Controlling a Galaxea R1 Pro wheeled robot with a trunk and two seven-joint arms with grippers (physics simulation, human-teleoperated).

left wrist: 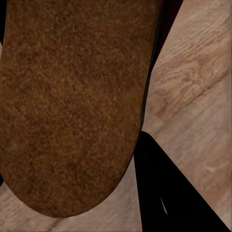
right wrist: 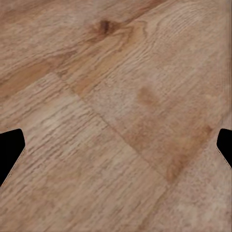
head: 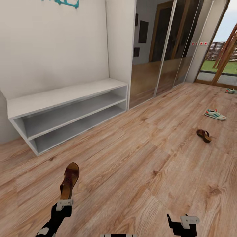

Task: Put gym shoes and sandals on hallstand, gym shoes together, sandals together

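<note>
Sandal (head: 69, 181) clamped between left fingers (head: 64, 203), toe toward hallstand (head: 65, 98).

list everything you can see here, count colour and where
sandals: 2, dark brown; one held in the left gripper, one on the floor at right
gym shoes: 2, white with green stripes; one beyond the floor sandal, one near the doorway
shoe rack: 1, pale grey, two tiers, against the wall at left
mirrored doors: reflective, right of the rack
floor: light brown wood planks
left gripper: shut on a sandal
right gripper: open, over bare floor
</note>
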